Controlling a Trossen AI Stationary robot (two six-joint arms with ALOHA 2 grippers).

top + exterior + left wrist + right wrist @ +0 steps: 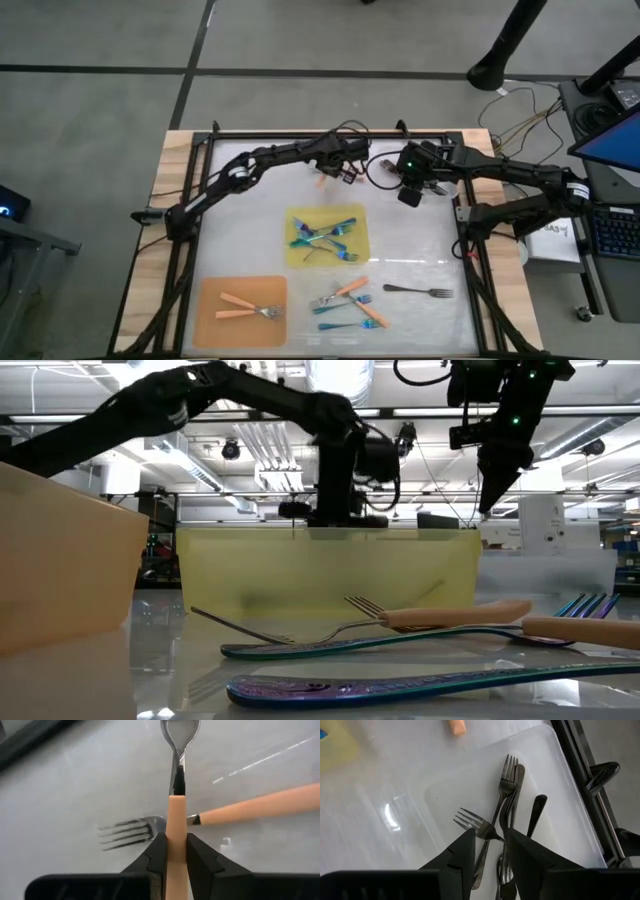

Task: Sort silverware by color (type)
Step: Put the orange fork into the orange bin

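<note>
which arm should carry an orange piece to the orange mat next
Left. The left gripper is already shut on an orange-handled utensil, and the orange mat lies on its side of the table. The right gripper hangs over dark forks at the far right.

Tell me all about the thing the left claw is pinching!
It's an orange-handled spoon with a smooth peach-orange handle, a thin dark neck and a shiny silver bowl. The left claw is shut on the handle, holding it above the white tabletop. An orange-handled fork with silver tines lies flat beneath it; whether they touch is unclear.
</note>
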